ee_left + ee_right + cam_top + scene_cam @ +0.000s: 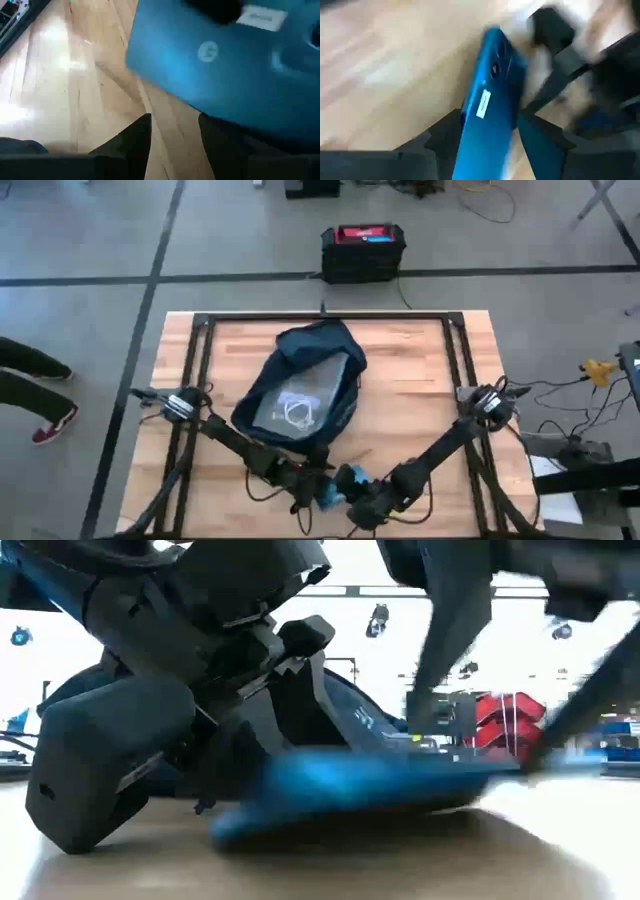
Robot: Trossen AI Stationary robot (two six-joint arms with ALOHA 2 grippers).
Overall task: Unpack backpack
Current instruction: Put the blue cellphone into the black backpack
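With the right gripper (487, 132) clamped on the blue case (492, 90) at the table's (420, 380) near edge, it should set the case down flat before releasing, while the left gripper (172, 132), fingers apart and empty, stays clear beside it.

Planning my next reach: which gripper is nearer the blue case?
Right. The right gripper straddles the blue case; the left gripper is just beside it, apparently not gripping.

The robot has two dark arms, the left arm (225, 435) and the right arm (440, 450), made of long thin bars with fat black joints. Thin black cables curl near the silver parts by each base. Each gripper ends in two flat, pointy black fingers (132, 140).
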